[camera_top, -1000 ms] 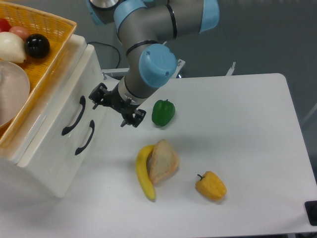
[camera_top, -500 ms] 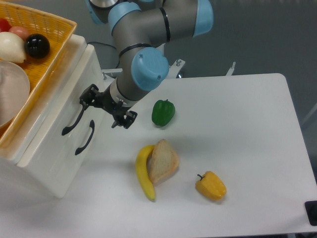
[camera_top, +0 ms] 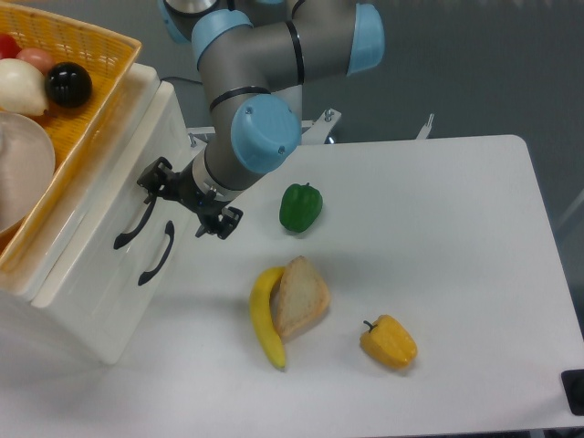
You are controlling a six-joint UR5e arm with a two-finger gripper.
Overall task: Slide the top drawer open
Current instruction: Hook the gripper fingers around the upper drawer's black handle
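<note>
White tabletop, cabinet at its edge. Hand spread, one finger by the black handle just beyond it; top drawer shut, nothing gripped, pull remains.

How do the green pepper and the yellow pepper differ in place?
The green pepper lies nearer the cabinet and the gripper; the yellow pepper lies nearer the table's front edge. The green one is beyond the banana, the yellow one is right of it. Both rest untouched.
</note>
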